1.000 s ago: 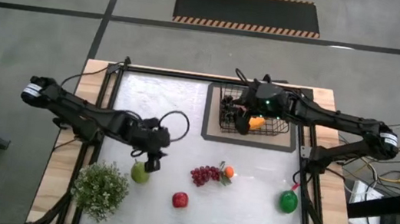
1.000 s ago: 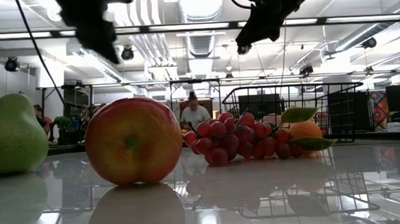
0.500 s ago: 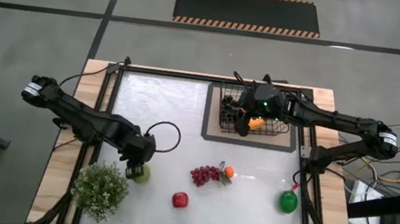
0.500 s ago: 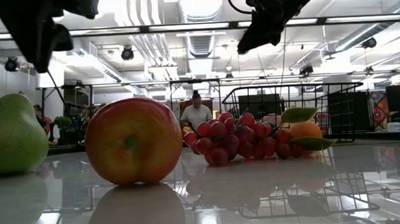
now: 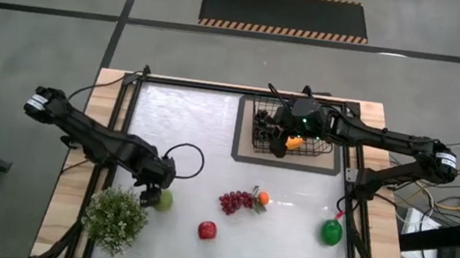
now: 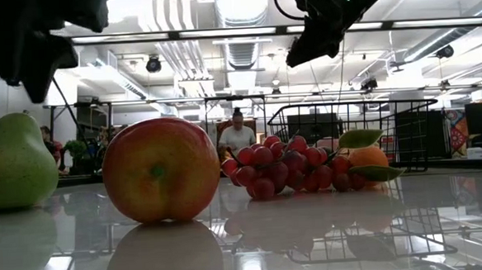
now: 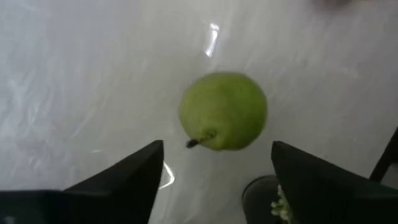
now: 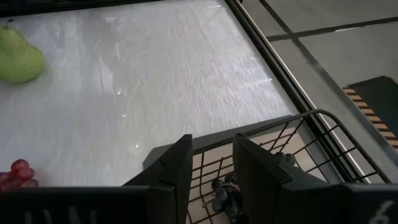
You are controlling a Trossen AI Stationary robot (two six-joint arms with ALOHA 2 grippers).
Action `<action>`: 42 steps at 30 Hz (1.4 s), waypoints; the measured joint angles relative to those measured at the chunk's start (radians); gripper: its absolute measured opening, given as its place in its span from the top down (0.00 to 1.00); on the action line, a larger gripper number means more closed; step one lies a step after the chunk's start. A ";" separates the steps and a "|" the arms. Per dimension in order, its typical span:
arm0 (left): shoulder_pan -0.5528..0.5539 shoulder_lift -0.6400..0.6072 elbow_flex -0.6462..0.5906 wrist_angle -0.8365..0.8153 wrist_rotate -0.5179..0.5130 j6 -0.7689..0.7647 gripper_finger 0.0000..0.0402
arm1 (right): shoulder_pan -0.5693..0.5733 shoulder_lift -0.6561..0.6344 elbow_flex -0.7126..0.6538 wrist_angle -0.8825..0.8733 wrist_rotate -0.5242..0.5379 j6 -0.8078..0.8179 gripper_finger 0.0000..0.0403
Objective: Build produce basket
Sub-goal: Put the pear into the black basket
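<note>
Glossy white and framed in pale wood, the surface (image 5: 194, 133) carries most of the produce loose, while the rectangular black wire-mesh basket (image 5: 290, 135) sits on a dark mat at its far right corner.

The step in hand looks like the pick-up of the green toy pear (image 7: 223, 111). The left end effector (image 5: 151, 193) hangs directly above it near the bushy green potted plant (image 5: 115, 217), its two dark fingers spread wide with the pear centred between them and untouched, standing upright with its stem end toward the wrist camera. The next move calls for a straight descent until the fingers straddle the pear's broad body, then a firm close; the rounded, slick skin could squirt out if the pinch lands too near the narrow stem end.

The right end effector (image 5: 283, 141) hovers over the basket's near-left part, fingers drawn close together with only a narrow gap, and nothing is seen held between them. An orange fruit (image 5: 295, 141) shows inside the basket just beside it, with dark grapes (image 8: 225, 193) on the basket floor.

Still out on the surface are the cluster of red grapes (image 5: 235, 202), the small orange tangerine (image 5: 263, 198) touching it, the red apple (image 5: 207, 230) and the green pepper (image 5: 331, 232) near the right edge.
</note>
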 joint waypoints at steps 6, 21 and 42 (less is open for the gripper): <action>-0.016 0.000 -0.047 0.020 0.004 0.012 0.26 | 0.000 0.000 -0.001 0.000 0.000 0.000 0.75; -0.016 0.004 -0.128 0.133 0.006 0.028 0.25 | 0.000 0.000 -0.002 -0.001 0.000 0.000 0.75; -0.016 0.004 -0.159 0.190 -0.002 0.034 0.53 | 0.000 0.000 -0.003 -0.001 0.000 -0.001 0.75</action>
